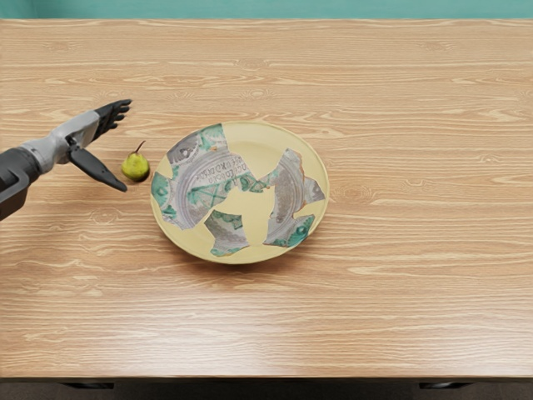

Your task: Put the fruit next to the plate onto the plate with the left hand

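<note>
The wooden table (416, 292) carries the yellow plate (250, 140), which has no fruit on it yet. Left of the plate, the left hand (93, 137) is spread wide and holds nothing. The small pear (136, 167) lies just beside the plate's left rim; I judge that grasping and placing are both not yet done.

- A simulated tabletop workspace with a flat, rendered look.
- A wide wood-grain surface (416, 317) fills nearly the whole view.
- A plain teal wall (266, 8) runs behind its far edge.
- A yellow plate (258, 146) with patchy printed textures and a small pear (136, 167) hint at a dining setting.
</note>
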Available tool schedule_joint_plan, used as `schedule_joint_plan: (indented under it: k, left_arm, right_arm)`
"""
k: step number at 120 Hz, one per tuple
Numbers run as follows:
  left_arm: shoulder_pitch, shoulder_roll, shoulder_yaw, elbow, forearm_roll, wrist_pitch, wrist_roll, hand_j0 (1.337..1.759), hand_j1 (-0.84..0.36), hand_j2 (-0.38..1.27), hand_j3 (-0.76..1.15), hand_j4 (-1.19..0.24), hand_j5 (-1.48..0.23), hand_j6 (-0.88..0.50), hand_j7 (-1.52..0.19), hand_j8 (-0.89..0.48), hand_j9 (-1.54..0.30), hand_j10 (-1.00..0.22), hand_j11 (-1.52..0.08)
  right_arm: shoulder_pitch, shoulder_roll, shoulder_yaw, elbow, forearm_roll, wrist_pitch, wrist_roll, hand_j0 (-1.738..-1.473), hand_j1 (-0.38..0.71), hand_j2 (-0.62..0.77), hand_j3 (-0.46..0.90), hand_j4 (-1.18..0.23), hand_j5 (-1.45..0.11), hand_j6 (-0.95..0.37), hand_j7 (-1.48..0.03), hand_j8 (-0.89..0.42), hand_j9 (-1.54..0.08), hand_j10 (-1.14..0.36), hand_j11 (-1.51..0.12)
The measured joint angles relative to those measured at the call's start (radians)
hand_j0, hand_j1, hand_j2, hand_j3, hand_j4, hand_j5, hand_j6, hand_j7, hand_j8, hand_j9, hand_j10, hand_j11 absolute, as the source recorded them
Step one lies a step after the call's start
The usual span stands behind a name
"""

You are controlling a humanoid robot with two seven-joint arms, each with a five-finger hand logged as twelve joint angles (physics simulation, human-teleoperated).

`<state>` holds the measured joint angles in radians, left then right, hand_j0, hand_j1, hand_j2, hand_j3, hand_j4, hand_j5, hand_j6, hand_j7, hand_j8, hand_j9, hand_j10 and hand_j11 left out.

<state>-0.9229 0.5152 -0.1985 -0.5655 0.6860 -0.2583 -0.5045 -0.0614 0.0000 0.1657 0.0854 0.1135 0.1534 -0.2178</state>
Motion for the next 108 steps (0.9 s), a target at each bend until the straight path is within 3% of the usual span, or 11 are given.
schedule_joint_plan:
  k: [72,108]
  left_arm:
    - [-0.01,-0.051,0.083,0.047,0.001,0.003,-0.002,1.658,0.14,0.04,0.0,-0.18,-0.23,-0.18,-0.23,-0.18,-0.23,-0.18,-0.23]
    - [-0.01,-0.081,0.129,0.089,0.003,0.101,-0.016,1.658,0.1,0.05,0.0,-0.21,-0.27,-0.21,-0.27,-0.21,-0.27,-0.21,-0.27]
  right_arm:
    - [0.0,0.0,0.0,-0.001,0.0,0.0,0.0,-1.658,-0.35,0.0,0.0,0.0,0.0,0.0,0.0,0.0,0.0,0.0,0.0]
    - [0.0,0.0,0.0,-0.001,0.0,0.0,0.0,-1.658,-0.35,0.0,0.0,0.0,0.0,0.0,0.0,0.0,0.0,0.0,0.0]
